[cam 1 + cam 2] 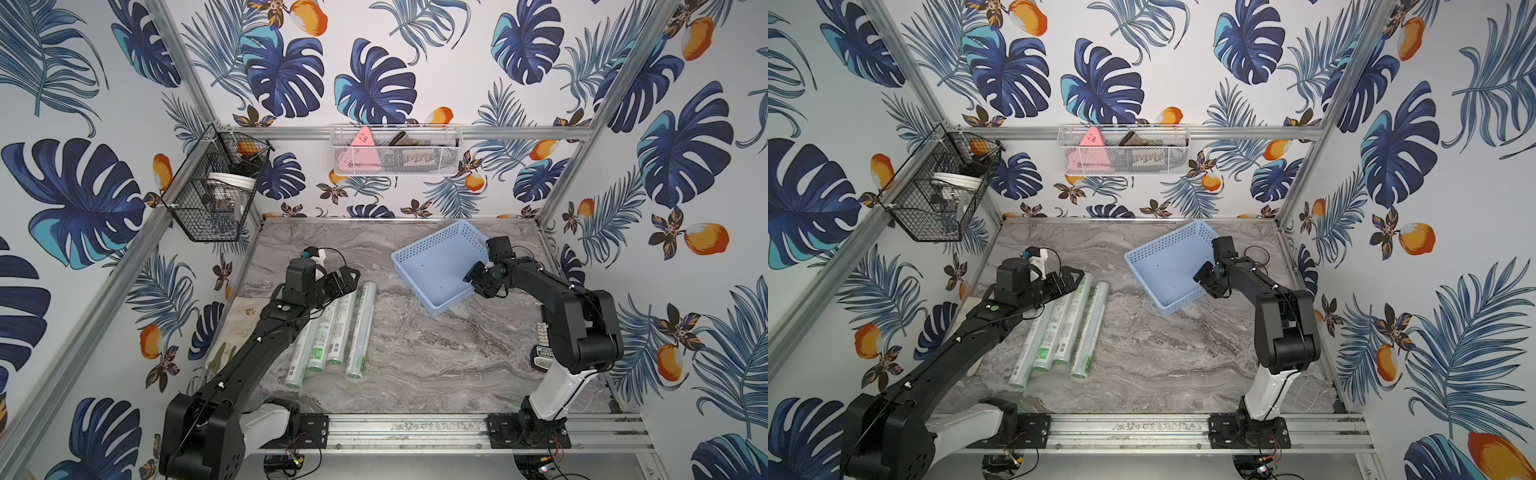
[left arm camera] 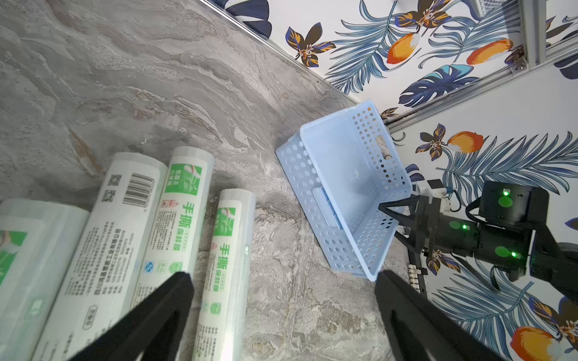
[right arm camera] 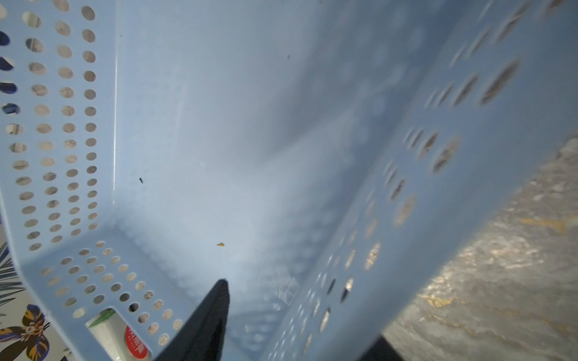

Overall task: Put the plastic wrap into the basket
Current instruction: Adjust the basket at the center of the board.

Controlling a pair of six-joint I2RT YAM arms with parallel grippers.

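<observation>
A black wire basket hung on the left wall above a grey marble-patterned table, where the left gripper hovered with its jaws spread wide over the far ends of the plastic wrap; in the left wrist view the rightmost roll showed between its two dark fingers. The four rolls lay side by side on the tabletop, left of centre, three packed close and the rightmost just beside them, green print and a barcode facing up, all of them outside the basket. A white mesh basket hung on the back wall. The light-blue basket sat askew at the table's back, just right of centre, a short way from the rolls. The right gripper reached over its right-hand perforated wall, one finger inside and the other outside; whether the jaws had clamped on that wall could not be told
</observation>
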